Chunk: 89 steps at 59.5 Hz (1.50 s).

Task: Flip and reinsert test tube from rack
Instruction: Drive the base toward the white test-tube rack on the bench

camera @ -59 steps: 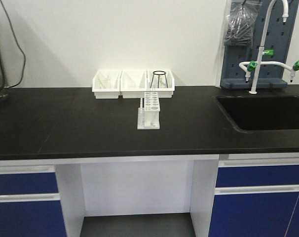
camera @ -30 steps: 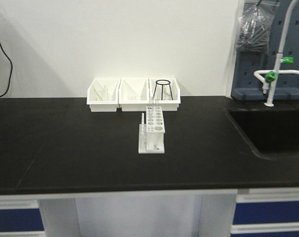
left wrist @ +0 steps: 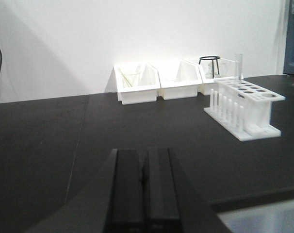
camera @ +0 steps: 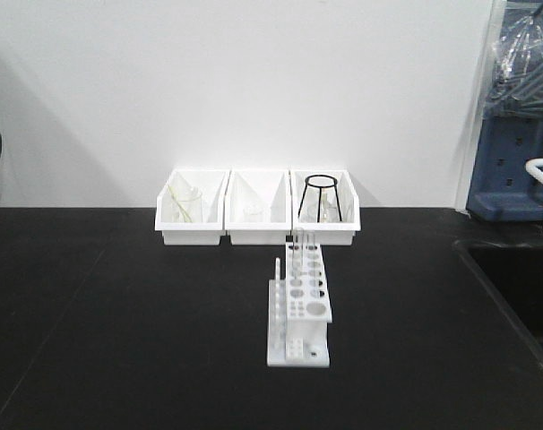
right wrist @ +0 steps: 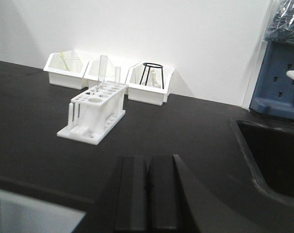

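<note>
Showing at the bottom edge of each wrist view, my left gripper (left wrist: 143,189) and my right gripper (right wrist: 148,191) are both clenched on nothing, above the black counter (camera: 101,313). Mid-frame stands the rack (camera: 300,309), with the test tube (right wrist: 103,69) and a second tube (right wrist: 117,74) upright at its far end. Behind it, three white bins (camera: 257,236) line the wall.

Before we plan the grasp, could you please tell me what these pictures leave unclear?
- Test tubes in the rack: front view, clear glass on white plastic, too faint to count.
- Bins, contents: front view, blurred, half hidden by walls.
- Sink: cut off by right edge, front and right wrist views.
</note>
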Tool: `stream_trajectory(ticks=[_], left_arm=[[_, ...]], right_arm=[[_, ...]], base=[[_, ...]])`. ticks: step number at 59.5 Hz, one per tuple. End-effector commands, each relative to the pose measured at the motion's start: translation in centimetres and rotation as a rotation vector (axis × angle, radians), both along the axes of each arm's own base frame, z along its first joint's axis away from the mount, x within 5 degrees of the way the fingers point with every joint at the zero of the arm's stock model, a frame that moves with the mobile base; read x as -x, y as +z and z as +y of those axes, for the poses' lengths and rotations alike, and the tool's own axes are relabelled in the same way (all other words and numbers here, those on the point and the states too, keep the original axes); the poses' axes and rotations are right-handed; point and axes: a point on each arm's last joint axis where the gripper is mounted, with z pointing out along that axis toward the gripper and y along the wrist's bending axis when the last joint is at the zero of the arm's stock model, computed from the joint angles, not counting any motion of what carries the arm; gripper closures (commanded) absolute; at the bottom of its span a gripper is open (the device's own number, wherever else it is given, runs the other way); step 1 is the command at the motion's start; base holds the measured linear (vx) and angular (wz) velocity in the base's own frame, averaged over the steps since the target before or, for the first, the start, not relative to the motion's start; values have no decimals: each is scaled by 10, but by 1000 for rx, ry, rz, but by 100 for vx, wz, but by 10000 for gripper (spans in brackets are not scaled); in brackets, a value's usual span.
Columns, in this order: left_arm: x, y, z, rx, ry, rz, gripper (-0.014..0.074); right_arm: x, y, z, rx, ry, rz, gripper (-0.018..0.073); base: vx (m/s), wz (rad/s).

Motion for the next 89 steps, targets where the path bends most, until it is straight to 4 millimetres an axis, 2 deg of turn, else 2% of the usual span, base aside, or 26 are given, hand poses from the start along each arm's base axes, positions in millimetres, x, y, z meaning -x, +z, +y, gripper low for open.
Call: stream_trajectory(ticks=[1,37,79,82,89], left_arm=[[1,10,0,12,0,-94,602],[1,10,0,12,0,-94,602],[1,10,0,12,0,-94,602],[1,10,0,12,0,-94,602],[1,10,0,12,0,-94,602]], right_arm=[[-1,5,-2,-2,-23,-59,566],[-1,5,-2,-2,-23,-59,566],[-1,5,-2,-1,-23,-59,566],[-1,12,-3,-35,-32,-102,566],[3,45,-5,-85,-49,-266,566]], base=[[43,2],[34,-2],[3,-6],[0,0],[0,0]])
